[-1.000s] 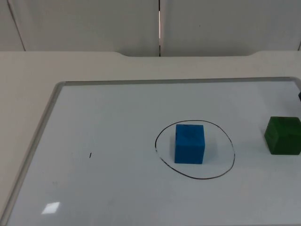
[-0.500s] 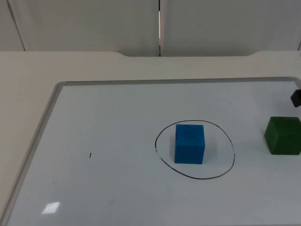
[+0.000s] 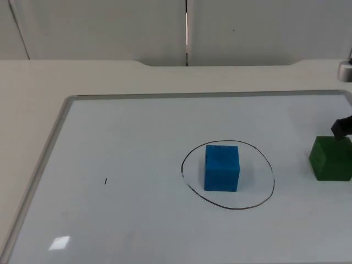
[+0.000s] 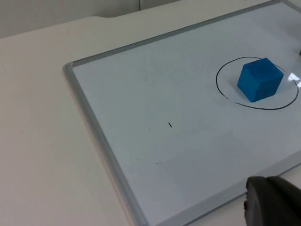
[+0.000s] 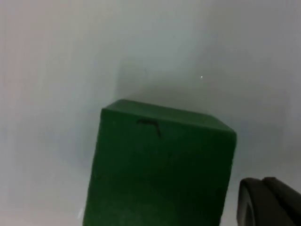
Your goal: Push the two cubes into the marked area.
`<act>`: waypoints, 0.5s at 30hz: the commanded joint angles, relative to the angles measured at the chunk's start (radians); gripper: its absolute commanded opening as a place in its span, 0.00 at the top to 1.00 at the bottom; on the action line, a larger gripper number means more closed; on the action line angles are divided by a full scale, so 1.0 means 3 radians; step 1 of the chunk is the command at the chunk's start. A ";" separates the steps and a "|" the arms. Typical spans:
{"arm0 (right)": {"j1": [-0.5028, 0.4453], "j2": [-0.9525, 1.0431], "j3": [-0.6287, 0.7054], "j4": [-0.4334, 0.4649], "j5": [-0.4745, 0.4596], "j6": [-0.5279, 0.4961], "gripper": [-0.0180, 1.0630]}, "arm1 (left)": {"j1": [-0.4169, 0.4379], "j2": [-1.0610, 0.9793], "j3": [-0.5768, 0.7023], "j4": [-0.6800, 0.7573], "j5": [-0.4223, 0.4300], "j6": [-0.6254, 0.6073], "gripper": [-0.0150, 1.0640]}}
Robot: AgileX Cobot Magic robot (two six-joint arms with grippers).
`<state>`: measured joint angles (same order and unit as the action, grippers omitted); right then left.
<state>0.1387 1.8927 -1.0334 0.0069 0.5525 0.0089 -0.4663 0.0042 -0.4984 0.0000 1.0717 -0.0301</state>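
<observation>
A blue cube (image 3: 222, 167) stands inside the black drawn circle (image 3: 190, 190) on the whiteboard; the left wrist view shows the same blue cube (image 4: 259, 79) within the circle (image 4: 221, 89). A green cube (image 3: 330, 158) sits outside the circle, at the board's right side. My right gripper (image 3: 342, 127) hangs just above the green cube's far top edge. In the right wrist view the green cube (image 5: 160, 165) is very close, with the right gripper (image 5: 270, 202) beside it. My left gripper (image 4: 273, 205) waits off the board's near edge, far from both cubes.
The whiteboard's grey frame (image 3: 61, 113) runs along the left and far sides, with beige table (image 3: 33, 88) around it. A small black mark (image 3: 105, 181) sits on the board's left half. The grey partition wall rises behind the table.
My right gripper has come in from the right edge and moved down to the green cube's far top edge. Neither cube has shifted.
</observation>
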 commanded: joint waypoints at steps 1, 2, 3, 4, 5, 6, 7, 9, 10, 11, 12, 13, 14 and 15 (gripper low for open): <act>0.0007 0.0058 0.0028 0.0007 -0.0020 0.0003 0.98 | 0.0010 -0.0014 0.0014 0.0026 0.0013 0.0000 0.99; 0.0007 0.0083 0.0028 0.0014 -0.0051 0.0003 0.98 | 0.0010 -0.0014 0.0014 0.0026 0.0013 0.0000 0.99; 0.0007 0.0099 0.0028 0.0014 -0.0066 0.0003 0.98 | 0.0010 -0.0014 0.0014 0.0026 0.0013 0.0000 0.99; 0.0007 0.0107 0.0028 0.0014 -0.0082 0.0020 0.98 | 0.0010 -0.0014 0.0014 0.0026 0.0013 0.0000 0.99; 0.0007 0.0107 0.0028 0.0014 -0.0089 0.0020 0.98 | 0.0010 -0.0014 0.0014 0.0026 0.0013 0.0000 0.99; 0.0007 0.0107 0.0028 0.0014 -0.0096 0.0020 0.98 | 0.0010 -0.0014 0.0014 0.0026 0.0013 0.0000 0.99; 0.0007 0.0107 0.0028 0.0014 -0.0096 0.0020 0.98 | 0.0010 -0.0014 0.0014 0.0026 0.0013 0.0000 0.99; 0.0007 0.0107 0.0023 0.0021 -0.0104 0.0032 0.98 | 0.0010 -0.0014 0.0014 0.0026 0.0013 0.0000 0.99; 0.0007 0.0107 0.0023 0.0021 -0.0111 0.0053 0.98 | 0.0010 -0.0014 0.0014 0.0026 0.0013 0.0000 0.99; 0.0007 0.0107 0.0023 0.0021 -0.0116 0.0088 0.98 | 0.0010 -0.0014 0.0014 0.0026 0.0013 0.0000 0.99; 0.0007 0.0107 0.0023 0.0021 -0.0124 0.0096 0.98 | 0.0010 -0.0014 0.0014 0.0026 0.0013 0.0000 0.99; 0.0007 0.0107 0.0023 0.0021 -0.0124 0.0096 0.98 | 0.0010 -0.0014 0.0014 0.0026 0.0013 0.0000 0.99; 0.0007 0.0107 0.0023 0.0021 -0.0124 0.0096 0.98 | 0.0010 -0.0014 0.0014 0.0026 0.0013 0.0000 0.99; 0.0032 0.0107 0.0023 0.0021 -0.0124 0.0095 0.98 | 0.0010 -0.0014 0.0014 0.0026 0.0013 0.0000 0.99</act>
<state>0.1412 1.9270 -1.0266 0.0106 0.5213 0.0346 -0.4663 0.0042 -0.4984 0.0000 1.0744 -0.0301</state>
